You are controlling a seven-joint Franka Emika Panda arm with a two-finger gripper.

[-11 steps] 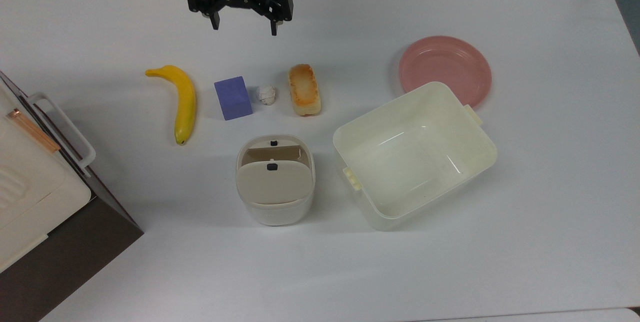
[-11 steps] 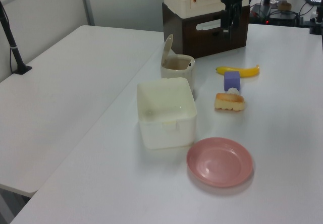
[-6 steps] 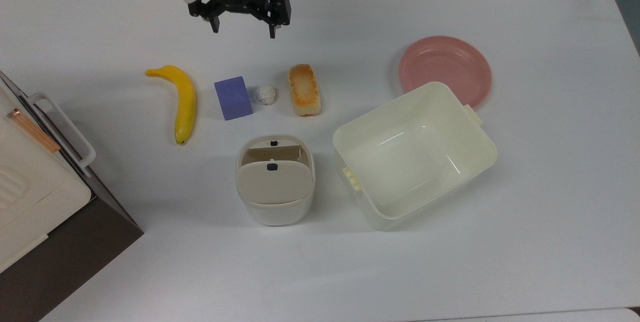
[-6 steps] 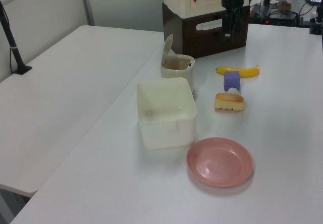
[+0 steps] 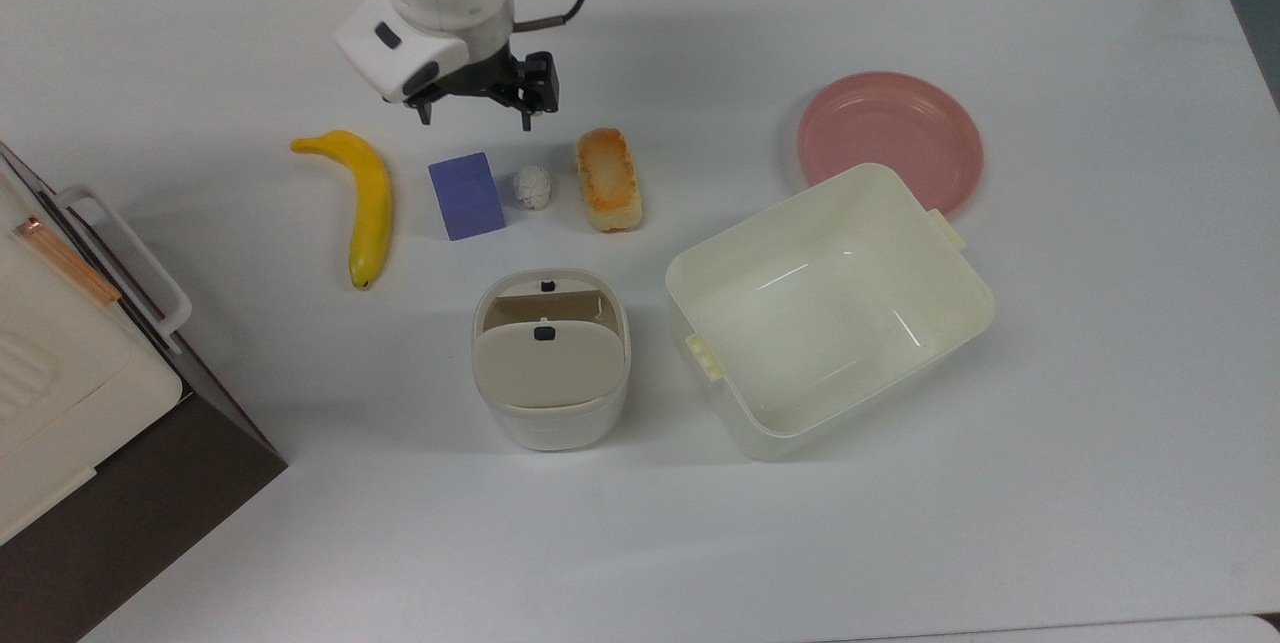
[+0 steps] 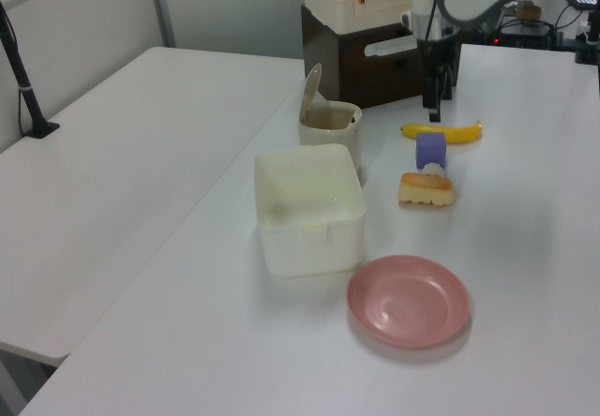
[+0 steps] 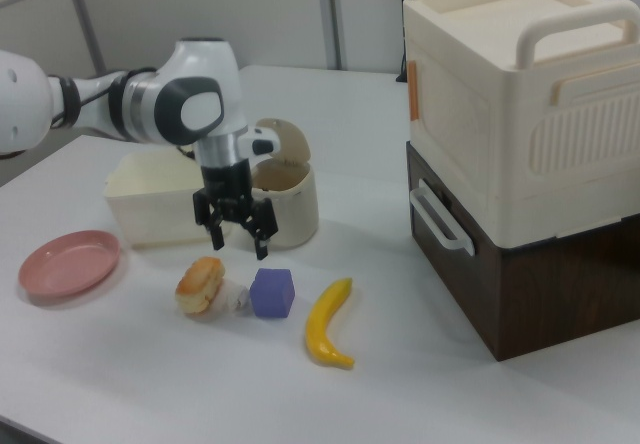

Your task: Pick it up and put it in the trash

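Because the small white crumpled paper ball (image 5: 533,188) sits wedged between the purple block (image 5: 466,195) and toasted bread loaf (image 5: 608,179), the tool (image 5: 476,115) hovers just beyond it in the top view, fingers spread wide and empty.

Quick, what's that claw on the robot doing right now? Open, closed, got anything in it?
Gripper: open and holding nothing, hanging above the table near the purple block and the small white paper ball.
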